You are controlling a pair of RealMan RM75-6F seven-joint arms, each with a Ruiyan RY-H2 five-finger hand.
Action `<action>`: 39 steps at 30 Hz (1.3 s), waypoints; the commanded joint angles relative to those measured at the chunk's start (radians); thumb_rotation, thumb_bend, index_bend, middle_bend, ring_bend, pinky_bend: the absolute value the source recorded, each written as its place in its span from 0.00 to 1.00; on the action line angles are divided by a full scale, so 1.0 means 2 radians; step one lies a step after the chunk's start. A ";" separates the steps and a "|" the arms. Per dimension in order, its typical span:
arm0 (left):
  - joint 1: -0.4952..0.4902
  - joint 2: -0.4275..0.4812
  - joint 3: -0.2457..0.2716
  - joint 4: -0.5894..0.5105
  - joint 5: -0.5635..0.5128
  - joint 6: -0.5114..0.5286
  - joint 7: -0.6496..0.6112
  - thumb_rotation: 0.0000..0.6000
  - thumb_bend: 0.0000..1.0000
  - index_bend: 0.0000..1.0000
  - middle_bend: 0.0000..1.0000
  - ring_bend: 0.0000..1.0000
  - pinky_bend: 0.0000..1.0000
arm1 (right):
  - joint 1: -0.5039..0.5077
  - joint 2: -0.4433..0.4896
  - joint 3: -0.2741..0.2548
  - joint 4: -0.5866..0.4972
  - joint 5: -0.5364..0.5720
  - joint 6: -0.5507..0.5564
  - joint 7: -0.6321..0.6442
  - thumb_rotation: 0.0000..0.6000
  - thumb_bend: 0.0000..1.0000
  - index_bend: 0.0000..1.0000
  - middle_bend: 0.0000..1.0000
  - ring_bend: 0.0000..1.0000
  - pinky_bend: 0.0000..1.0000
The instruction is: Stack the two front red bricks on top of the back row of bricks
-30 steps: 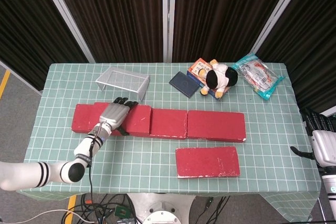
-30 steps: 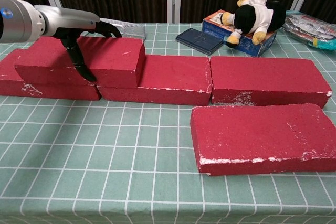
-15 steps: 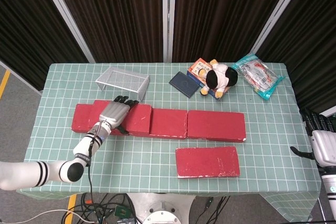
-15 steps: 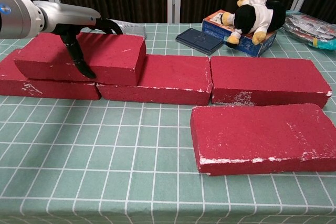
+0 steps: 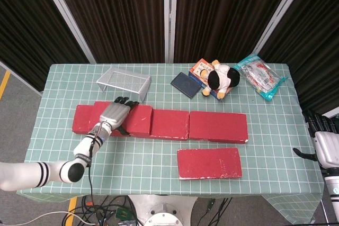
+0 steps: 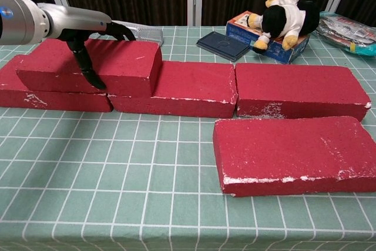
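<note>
My left hand [image 5: 116,114] grips a red brick [image 6: 117,63] from above, fingers over its far edge and thumb [image 6: 88,66] down its front face. That brick lies on top of the back row, over the left back brick [image 6: 53,99] and lapping onto the middle back brick [image 6: 188,89]. The right back brick [image 6: 299,89] carries nothing. One more red brick [image 5: 209,163] lies flat in front, near the table's front edge. My right hand [image 5: 322,138] hangs off the table's right side, holding nothing.
A wire rack [image 5: 124,81] stands just behind the left hand. At the back right are a dark blue case [image 5: 186,84], a plush toy [image 5: 221,79] on a box, and a snack bag [image 5: 260,78]. The green checked tablecloth [image 5: 137,157] covers the table.
Almost nothing: the left hand and its brick lifted a touch, then settled back to the same place on the back row. The right hand stayed still.
</note>
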 commanded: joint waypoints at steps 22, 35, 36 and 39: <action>0.000 0.004 0.002 -0.007 -0.006 -0.001 -0.011 1.00 0.04 0.02 0.00 0.00 0.00 | 0.001 0.001 0.000 -0.003 0.004 -0.003 -0.005 1.00 0.06 0.00 0.00 0.00 0.00; 0.006 0.037 -0.002 -0.059 0.001 0.025 -0.012 1.00 0.04 0.01 0.00 0.00 0.00 | -0.002 0.009 0.000 -0.010 0.001 0.002 -0.008 1.00 0.06 0.00 0.00 0.00 0.00; 0.009 0.043 -0.002 -0.069 0.002 0.031 -0.012 1.00 0.04 0.01 0.00 0.00 0.00 | -0.002 0.011 0.000 -0.012 0.001 0.003 -0.009 1.00 0.06 0.00 0.00 0.00 0.00; 0.023 0.073 0.003 -0.112 0.015 0.059 -0.010 1.00 0.04 0.01 0.00 0.00 0.00 | -0.002 0.015 -0.002 -0.017 -0.003 0.003 -0.013 1.00 0.06 0.00 0.00 0.00 0.00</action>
